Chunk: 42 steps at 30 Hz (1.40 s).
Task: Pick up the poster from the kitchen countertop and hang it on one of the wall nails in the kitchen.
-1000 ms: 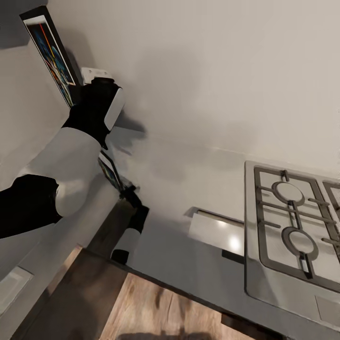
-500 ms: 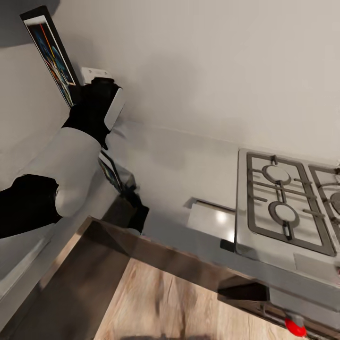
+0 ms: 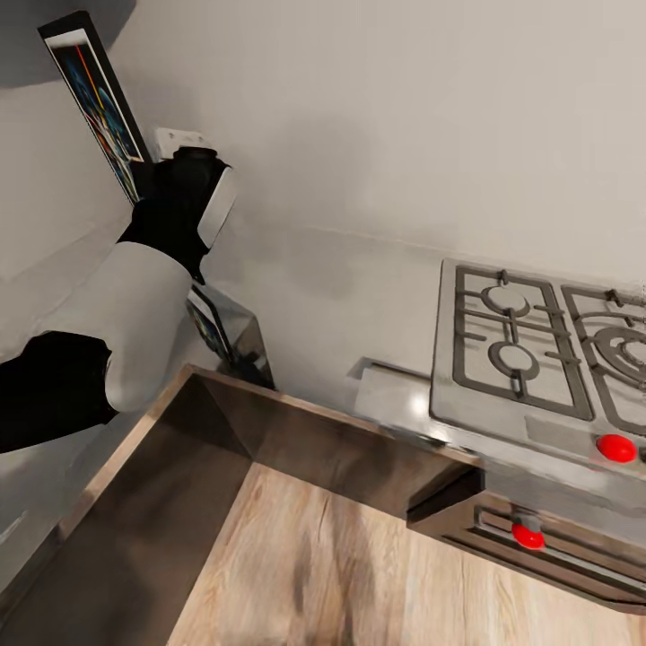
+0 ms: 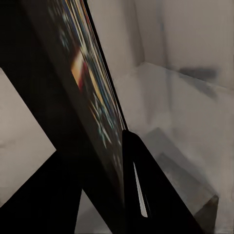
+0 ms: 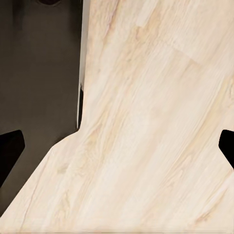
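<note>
The poster (image 3: 92, 97) slants up at the far left of the head view, its black frame and colourful print edge-on. My left arm's wrist (image 3: 192, 192) covers its middle, and its lower end (image 3: 208, 327) shows below the arm. In the left wrist view my left gripper (image 4: 105, 195) is shut on the poster (image 4: 90, 92), with one dark finger (image 4: 141, 185) pressed against its printed face. The grey kitchen countertop (image 3: 327, 301) runs along the wall beyond. My right gripper (image 5: 117, 146) is open over the wooden floor (image 5: 146, 122), holding nothing.
A gas hob (image 3: 529, 345) with red knobs (image 3: 616, 447) is set into the countertop at the right. Dark brown cabinets (image 3: 296, 444) stand below the worktop. White walls meet in a corner behind the poster. Wooden floor (image 3: 341, 574) lies in front.
The camera has moved: counter and hob have slid up in the picture, and more cabinet front and floor now show. Relative to the view, my left arm and the poster have not moved.
</note>
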Available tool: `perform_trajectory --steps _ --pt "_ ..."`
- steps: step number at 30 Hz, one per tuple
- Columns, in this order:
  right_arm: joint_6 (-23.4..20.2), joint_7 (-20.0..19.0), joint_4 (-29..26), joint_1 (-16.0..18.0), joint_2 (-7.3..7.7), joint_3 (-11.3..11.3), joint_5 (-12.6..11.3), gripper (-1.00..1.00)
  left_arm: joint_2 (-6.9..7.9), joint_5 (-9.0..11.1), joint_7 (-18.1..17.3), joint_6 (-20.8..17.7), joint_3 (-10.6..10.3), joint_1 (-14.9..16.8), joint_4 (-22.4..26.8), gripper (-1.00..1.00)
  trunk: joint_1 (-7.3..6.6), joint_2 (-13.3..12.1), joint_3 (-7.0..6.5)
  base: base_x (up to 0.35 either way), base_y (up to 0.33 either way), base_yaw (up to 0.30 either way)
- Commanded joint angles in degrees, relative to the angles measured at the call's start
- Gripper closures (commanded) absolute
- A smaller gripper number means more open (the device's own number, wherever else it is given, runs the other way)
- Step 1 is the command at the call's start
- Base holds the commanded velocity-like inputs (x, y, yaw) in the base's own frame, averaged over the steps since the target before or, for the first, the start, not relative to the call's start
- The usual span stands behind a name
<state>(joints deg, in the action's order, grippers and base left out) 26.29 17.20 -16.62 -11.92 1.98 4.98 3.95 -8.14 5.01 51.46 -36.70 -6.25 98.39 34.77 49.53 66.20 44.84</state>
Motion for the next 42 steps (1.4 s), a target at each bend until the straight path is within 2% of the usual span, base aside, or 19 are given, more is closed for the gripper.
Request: perform_trajectory --steps 1,13,22,28,38,41,42 --pt "-0.19 0.6 -0.11 -0.03 0.04 0.38 0.39 -1.0 0.05 0.44 0.48 -0.37 -0.34 0.04 0.03 1.0 -0.03 0.03 0.03 -0.338 0.0 0.0" --pt "-0.19 0.63 -0.17 -0.03 0.04 0.38 0.16 -1.0 0.05 0.52 0.48 -0.39 -0.26 0.04 0.2 1.0 -0.03 0.03 0.03 -0.34 0.0 0.0" --pt "-0.19 0.58 -0.17 -0.03 0.04 0.38 0.14 -1.0 -0.01 0.63 0.42 -0.49 -0.25 0.04 3.3 1.0 -0.03 0.03 0.03 -0.34 0.0 0.0" --pt "-0.19 0.61 -0.17 -0.03 0.04 0.38 0.14 -1.0 -0.04 0.7 0.4 -2.68 -0.25 0.04 4.7 1.0 -0.03 0.03 0.03 -0.34 0.0 0.0" --pt "-0.19 0.59 -0.17 -0.03 0.04 0.38 0.17 -1.0 -0.04 0.97 0.3 -3.19 -0.31 0.04 7.22 1.0 -0.03 0.03 0.03 -0.34 0.0 0.0" --pt "-0.19 0.58 -0.17 -0.03 0.04 0.38 0.18 -1.0 -0.35 1.11 -0.96 -5.02 -0.49 0.04 9.12 1.0 -0.03 0.03 0.03 -0.34 0.0 0.0" --pt "-0.19 0.58 -0.17 -0.03 0.04 0.38 0.18 -1.0 -0.62 1.13 -3.46 -5.76 -0.63 0.04 10.02 1.0 -0.03 0.03 -0.01 -0.332 0.0 0.0"
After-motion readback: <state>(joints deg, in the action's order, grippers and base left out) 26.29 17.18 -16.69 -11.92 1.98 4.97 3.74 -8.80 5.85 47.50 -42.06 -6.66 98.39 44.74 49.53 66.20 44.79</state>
